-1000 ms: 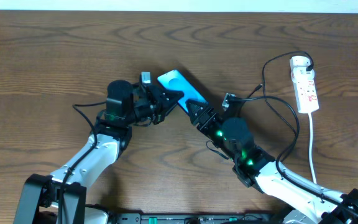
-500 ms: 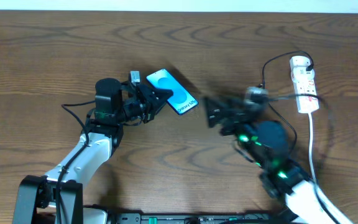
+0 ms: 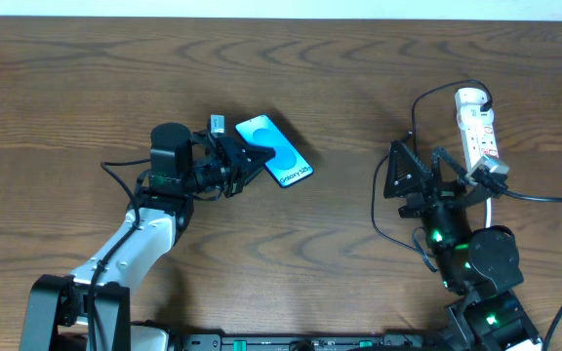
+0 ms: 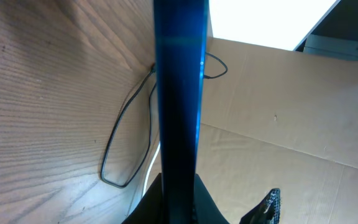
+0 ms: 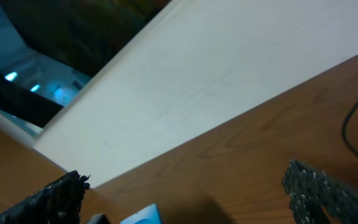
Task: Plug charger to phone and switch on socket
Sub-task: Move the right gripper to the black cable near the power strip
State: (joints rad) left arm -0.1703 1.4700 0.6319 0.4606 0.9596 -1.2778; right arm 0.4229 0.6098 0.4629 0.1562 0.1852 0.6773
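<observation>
The brown wooden desk (image 3: 66, 97) fills the overhead view. The left arm reaches in from the lower left, the right arm from the lower right.

The socket (image 3: 480, 136), a long white power strip with red-marked switches, lies along the desk's right side. Its round end points to the far edge and its white cord trails toward the near edge.

The phone (image 3: 279, 154) is left of centre, well apart from the socket. It sits diagonally with its light-blue screen up and the "Galaxy S25" text at its lower right end. The left gripper (image 3: 247, 156) has its jaws closed on the middle of the phone's left long edge. The left wrist camera sees the phone (image 4: 178, 93) edge-on as a blue band running up from between the jaws. The phone is held clear of the desk.

The right gripper (image 3: 418, 175) hangs just left of the socket. Its jaws are spread wide and hold nothing, and its textured fingertips (image 5: 325, 186) sit at opposite edges of the wrist view.

The charger (image 3: 414, 115), a thin black cable, arcs from the socket's far end and loops down past the right gripper. Its plug tip cannot be made out.
</observation>
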